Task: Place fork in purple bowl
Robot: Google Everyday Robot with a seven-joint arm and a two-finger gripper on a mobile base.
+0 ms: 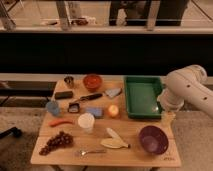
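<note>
The fork [90, 151] is a small metal one lying flat near the table's front edge, left of centre. The purple bowl [153, 139] stands upright and empty at the front right corner. My white arm [187, 89] comes in from the right. Its gripper [168, 118] hangs by the table's right edge, between the green tray and the purple bowl, well to the right of the fork. It holds nothing that I can see.
On the wooden table [135, 127] lie a green tray [142, 96], red bowl [92, 81], metal cup [69, 80], white cup [86, 121], orange fruit [113, 110], blue sponge [93, 112], banana [114, 141], grapes [56, 142] and red chili [61, 122].
</note>
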